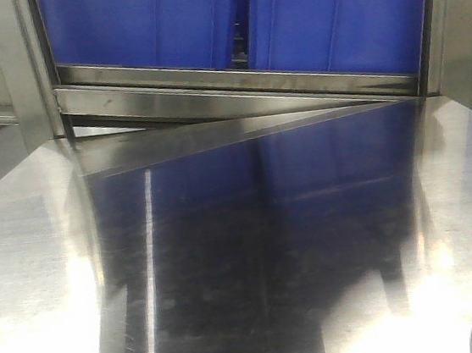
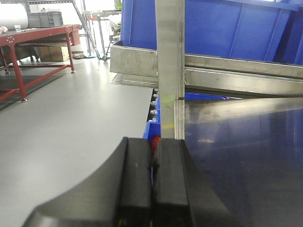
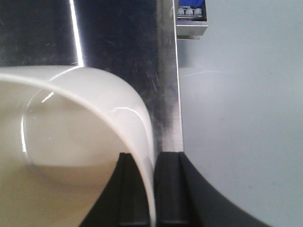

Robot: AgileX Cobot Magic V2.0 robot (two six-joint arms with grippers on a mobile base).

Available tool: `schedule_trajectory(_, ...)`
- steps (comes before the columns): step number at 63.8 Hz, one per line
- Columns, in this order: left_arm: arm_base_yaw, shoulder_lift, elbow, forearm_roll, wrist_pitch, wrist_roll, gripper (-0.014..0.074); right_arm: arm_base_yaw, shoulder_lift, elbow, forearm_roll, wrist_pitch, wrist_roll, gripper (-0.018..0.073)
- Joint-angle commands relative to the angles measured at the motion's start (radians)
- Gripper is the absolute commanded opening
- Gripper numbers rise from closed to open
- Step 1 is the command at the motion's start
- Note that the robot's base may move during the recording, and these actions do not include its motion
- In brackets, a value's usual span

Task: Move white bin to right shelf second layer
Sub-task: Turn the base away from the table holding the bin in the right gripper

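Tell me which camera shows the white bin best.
The right wrist view: the white bin fills its lower left, rim clamped in the right gripper. Front view shows only a bit of it, left wrist view none of it.

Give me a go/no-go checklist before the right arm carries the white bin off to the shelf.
1. Right gripper hold on the white bin: ok, the bin's wall is pinched between the fingers, one inside and one outside.
2. Bin empty: ok as far as its visible inside shows.
3. Left gripper out of the job: ok, shut on nothing.
4. Margin at the steel tabletop edge: not ok, the bin is close to the edge, with floor just beyond.
5. Room on the target level: cannot tell; the only rack level in view holds blue crates.
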Motion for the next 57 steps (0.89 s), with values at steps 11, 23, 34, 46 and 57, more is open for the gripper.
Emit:
schedule_trajectory(11, -0.004, -0.013, 0.037, -0.006, -0.084, -0.003, 0.0085, -0.007, -0.003, -0.026, 0.010, -0.054, -0.009, 0.0057)
schedule_trajectory(23, -0.004, -0.013, 0.037, -0.006, -0.084, -0.003, 0.0085, -0.007, -0.003, -0.026, 0.010, -0.054, -0.009, 0.0057)
schedule_trajectory(34, -0.004, -0.013, 0.037, -0.006, -0.084, -0.003, 0.0085, -0.007, -0.003, -0.026, 0.010, -0.054, -0.009, 0.0057)
schedule_trajectory(46, -0.004, -0.013, 0.037, -0.006, -0.084, -0.003, 0.0085, -0.007, -0.003, -0.026, 0.010, -0.054, -0.009, 0.0057)
schedule_trajectory(57, -0.004, -0.013, 0.037, -0.006, -0.084, -0.003, 0.0085, -0.007, -0.003, -0.026, 0.010, -0.054, -0.009, 0.0057)
